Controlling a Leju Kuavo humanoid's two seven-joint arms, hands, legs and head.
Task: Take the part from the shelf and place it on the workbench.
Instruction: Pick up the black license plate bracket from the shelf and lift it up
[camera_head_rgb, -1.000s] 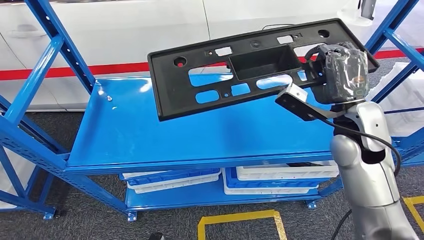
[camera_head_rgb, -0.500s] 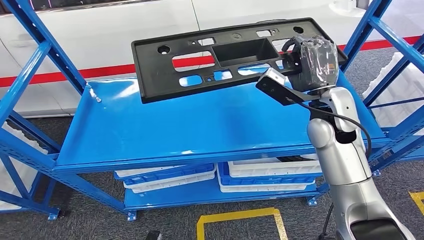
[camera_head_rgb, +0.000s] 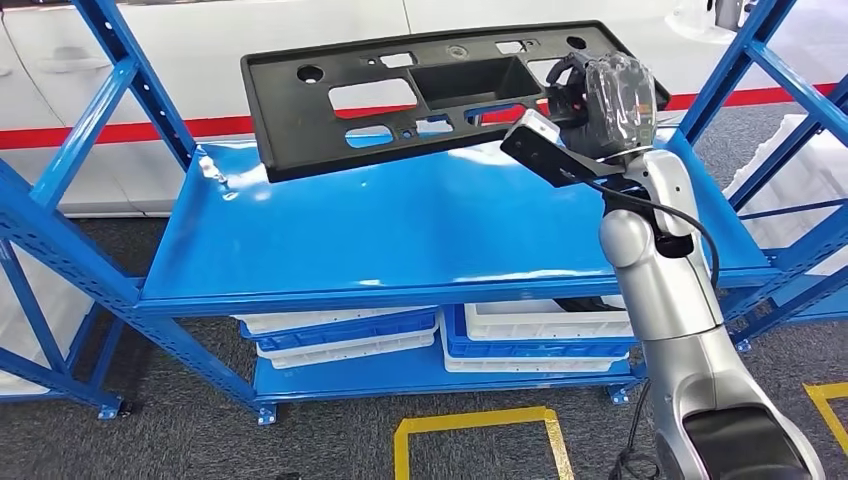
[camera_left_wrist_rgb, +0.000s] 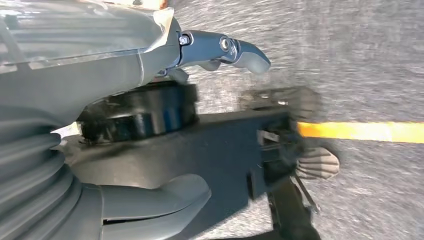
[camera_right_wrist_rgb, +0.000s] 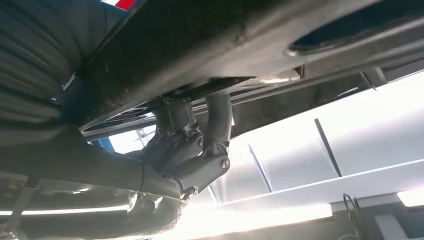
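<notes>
A blue metal shelf (camera_head_rgb: 400, 235) with slanted blue uprights stands on grey carpet (camera_head_rgb: 180, 440). Its glossy top deck reflects light. On the lower deck (camera_head_rgb: 400, 385), white and blue trays (camera_head_rgb: 340, 335) sit stacked side by side with another stack (camera_head_rgb: 540, 340). Yellow tape (camera_head_rgb: 470, 425) marks the carpet in front.

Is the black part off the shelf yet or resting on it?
Off. The black part is held in the air by the right hand, gripped at one end, with the blue shelf showing beneath it.
</notes>
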